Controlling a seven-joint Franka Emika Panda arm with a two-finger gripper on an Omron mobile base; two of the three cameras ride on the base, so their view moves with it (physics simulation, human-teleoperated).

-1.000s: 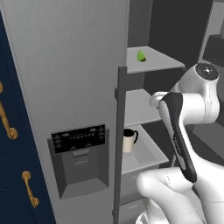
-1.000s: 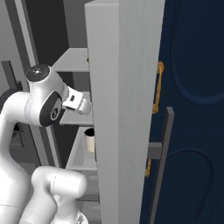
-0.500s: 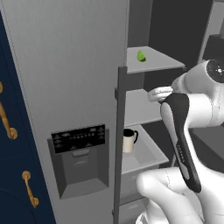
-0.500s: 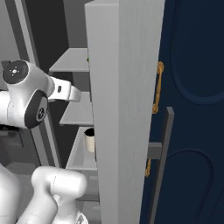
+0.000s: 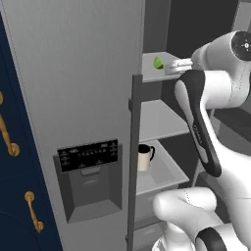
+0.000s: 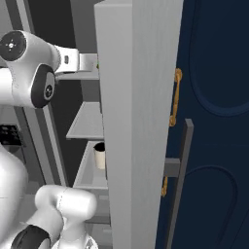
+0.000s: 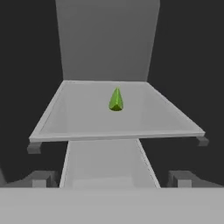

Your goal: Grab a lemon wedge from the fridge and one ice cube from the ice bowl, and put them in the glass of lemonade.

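A tall grey steel two-door fridge [image 5: 88,98] stands with one door swung wide, its dark dispenser panel [image 5: 88,154] facing the left base camera and pale shelves stacked in the dark interior. Navy cabinet fronts with gold handles [image 6: 214,121] flank it on both sides. The white arm reaches in at the height of the top shelf [image 7: 78,118], a level that lines the hand up with the one item the task wants from here. The gripper [image 5: 179,63] hovers at the shelf's front edge, its fingers spread wide and empty, in readiness, it appears, to close around the fruit. A cream mug with a handle [image 5: 143,157] sits two shelves down, well apart from the reach and no part of the job. The small yellow-green pointed lemon wedge [image 7: 116,100] lies near the middle of the top shelf, tip pointing away from the hand camera, directly ahead of the gripper and not yet touched. The approach looks straight and unobstructed; the hand must travel further in before it can pinch the wedge.
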